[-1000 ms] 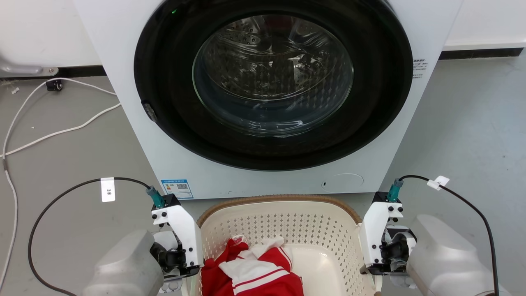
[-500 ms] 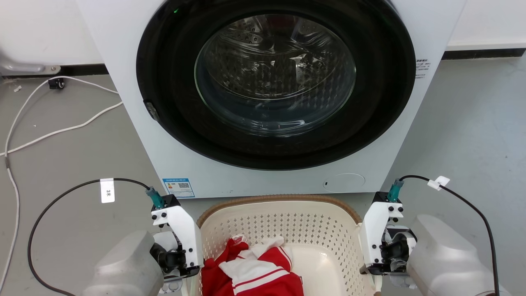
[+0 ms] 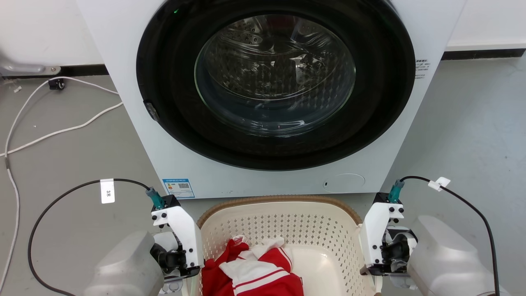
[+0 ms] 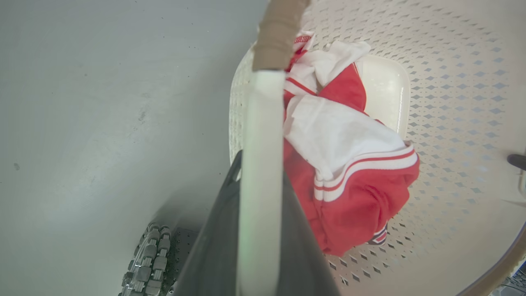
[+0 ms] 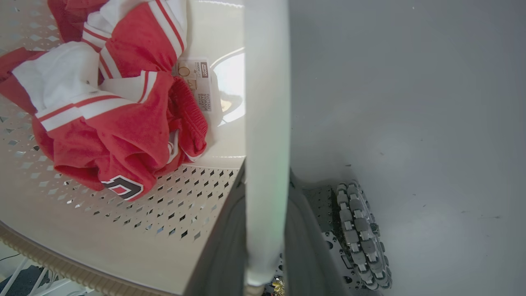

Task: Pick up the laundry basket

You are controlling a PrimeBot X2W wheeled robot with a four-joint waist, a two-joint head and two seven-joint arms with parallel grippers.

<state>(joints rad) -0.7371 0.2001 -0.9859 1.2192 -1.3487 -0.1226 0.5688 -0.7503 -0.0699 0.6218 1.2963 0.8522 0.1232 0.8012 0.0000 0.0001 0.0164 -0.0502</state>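
Grey floor (image 3: 472, 123): white washing machine (image 3: 267, 183) stands on it; white cable (image 3: 61, 131) trails at left.

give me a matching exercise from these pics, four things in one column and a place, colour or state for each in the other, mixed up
Things
1. laundry basket
2. red and white garment
3. washing machine door
4. white cable

Place, colour or state
a. shut, with the steel drum showing through the glass
b. trailing across the grey floor to the left of the machine
c. cream-white with perforated walls and a brown rim
d. crumpled inside the basket

Pairs: 1-c, 2-d, 3-a, 4-b
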